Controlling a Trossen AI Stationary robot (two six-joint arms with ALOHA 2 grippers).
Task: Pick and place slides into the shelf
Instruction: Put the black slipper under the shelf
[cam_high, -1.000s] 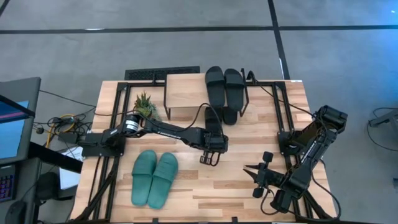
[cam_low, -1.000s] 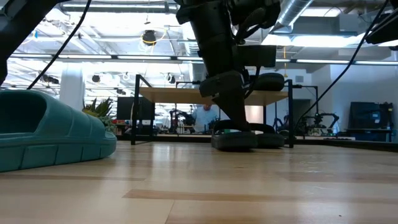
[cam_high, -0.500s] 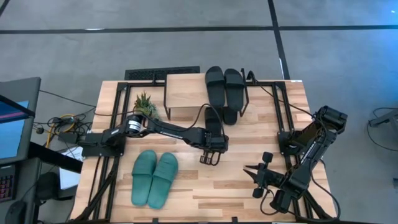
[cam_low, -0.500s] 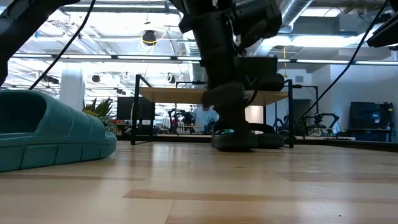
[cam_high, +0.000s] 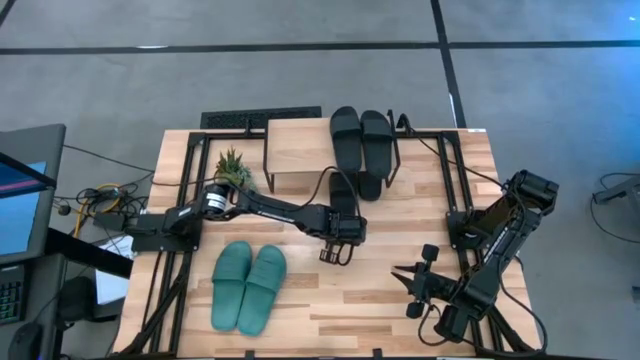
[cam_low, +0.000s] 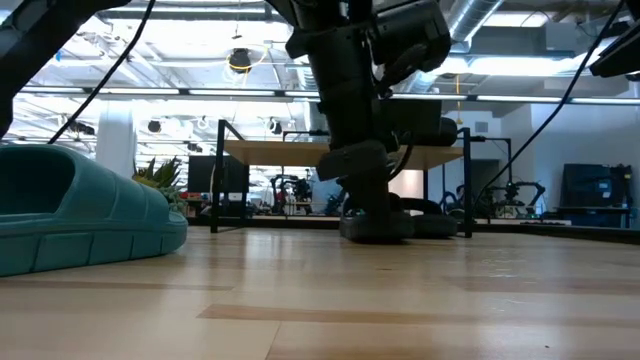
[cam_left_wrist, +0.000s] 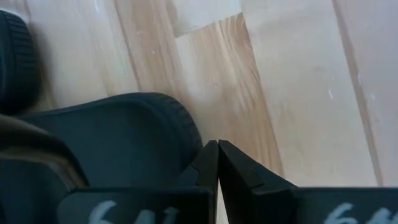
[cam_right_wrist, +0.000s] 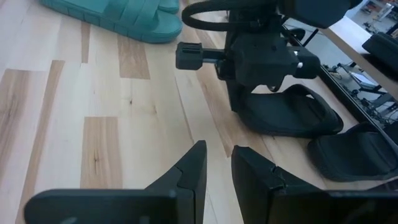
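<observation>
My left gripper (cam_high: 338, 243) is shut and points down at the near end of a black slide (cam_high: 342, 203) lying flat at the shelf's front. In the left wrist view the shut fingertips (cam_left_wrist: 217, 149) stand beside that slide's rounded rim (cam_left_wrist: 183, 124). A second black slide (cam_high: 371, 183) lies partly under the shelf (cam_high: 298, 150). A black pair (cam_high: 361, 135) rests on the shelf's top board. The teal pair (cam_high: 248, 286) lies soles down at the near left. My right gripper (cam_high: 407, 284) waits open at the near right (cam_right_wrist: 217, 163). My left gripper comes from above, pointing down, at the near end of the nearer black slide (cam_right_wrist: 261, 118). The outer side of one shut finger (cam_left_wrist: 205, 163) lies against the slide's rim (cam_left_wrist: 189, 146); nothing shows between the fingers. The slide lies flat on the table.
A small green plant (cam_high: 234, 168) stands left of the shelf. The shelf's black legs (cam_low: 468, 185) flank the slide under it. Bare tabletop (cam_high: 350, 300) lies between the teal pair and my right gripper. Metal frame rails (cam_high: 445, 170) run along the table's sides.
In the low view my left arm's wrist has shifted and turned slightly above the nearer black slide, staying shut. The slide has kept its place on the table.
</observation>
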